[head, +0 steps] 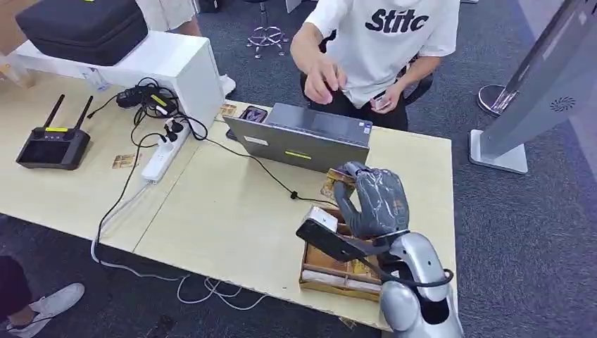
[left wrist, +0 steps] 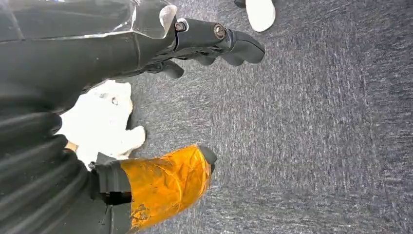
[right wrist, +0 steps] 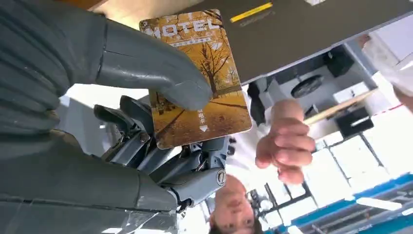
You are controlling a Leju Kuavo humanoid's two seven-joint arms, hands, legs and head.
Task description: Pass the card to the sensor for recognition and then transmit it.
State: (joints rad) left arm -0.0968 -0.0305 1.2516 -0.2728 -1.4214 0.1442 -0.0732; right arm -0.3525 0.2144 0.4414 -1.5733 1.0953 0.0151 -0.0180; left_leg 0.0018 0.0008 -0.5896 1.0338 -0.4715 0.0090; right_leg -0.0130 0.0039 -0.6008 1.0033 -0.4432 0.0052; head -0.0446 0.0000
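Note:
My right hand [head: 376,201] is raised over the table's right side, above a wooden tray [head: 331,276]. It pinches a yellow hotel card [right wrist: 204,83] between thumb and fingers; in the head view the card [head: 332,183] pokes out toward the laptop. My black wrist camera with a white top [head: 322,227] sits just left of and below the hand, apart from the card. A person's hand [right wrist: 287,141] hovers beyond the card. My left hand [left wrist: 146,122] hangs over the carpet, fingers apart and holding nothing, its thumb wrapped in orange tape.
A grey laptop [head: 303,137] stands behind the tray, its cable running left to a power strip [head: 163,156]. A seated person [head: 384,42] faces me across the table. A black remote [head: 53,146] and a white box [head: 158,63] are at the left.

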